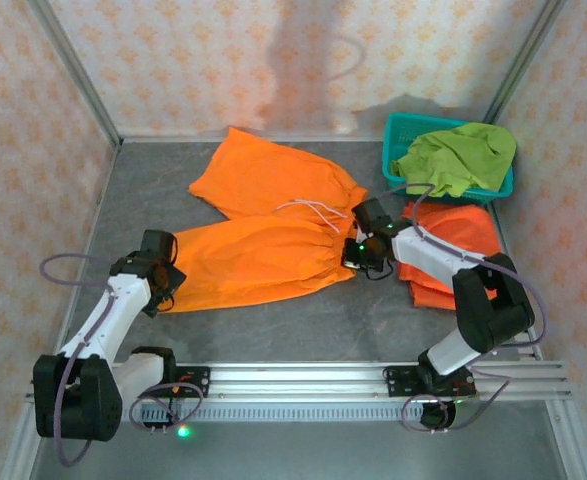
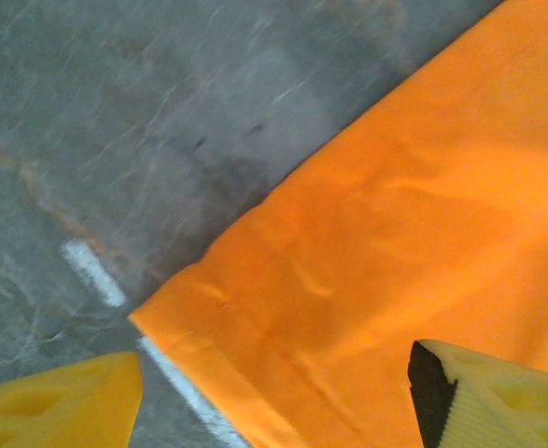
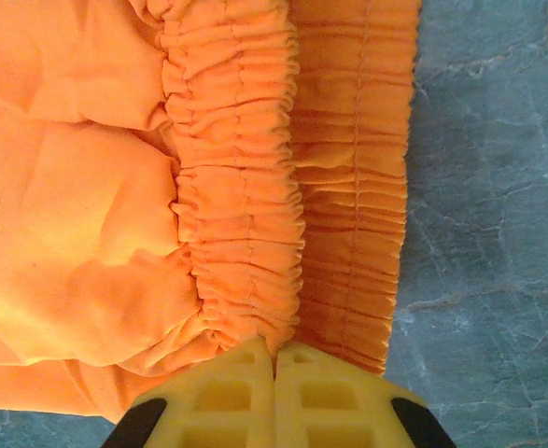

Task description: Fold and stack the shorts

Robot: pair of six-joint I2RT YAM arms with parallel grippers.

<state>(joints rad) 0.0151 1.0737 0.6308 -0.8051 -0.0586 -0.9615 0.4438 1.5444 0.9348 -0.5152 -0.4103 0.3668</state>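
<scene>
While the right claw [image 3: 275, 359] pinches the waistband [image 3: 245, 187] of the orange shorts [image 1: 263, 250] spread on the table [image 1: 373, 320], the left claw [image 2: 274, 397] gapes over the hem corner [image 2: 161, 317]; closing too shallow could catch one layer, skewing the fold.

No text, label or number is legible

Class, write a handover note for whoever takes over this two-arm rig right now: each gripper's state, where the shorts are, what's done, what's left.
Left gripper: open, straddling a hem corner of the spread orange shorts.
Right gripper: shut on their waistband.
Folded orange shorts lie at the right; lime-green shorts in the teal basket.
Done: apparently one pair folded.
Left: fold the spread pair, stack, then the green.
</scene>
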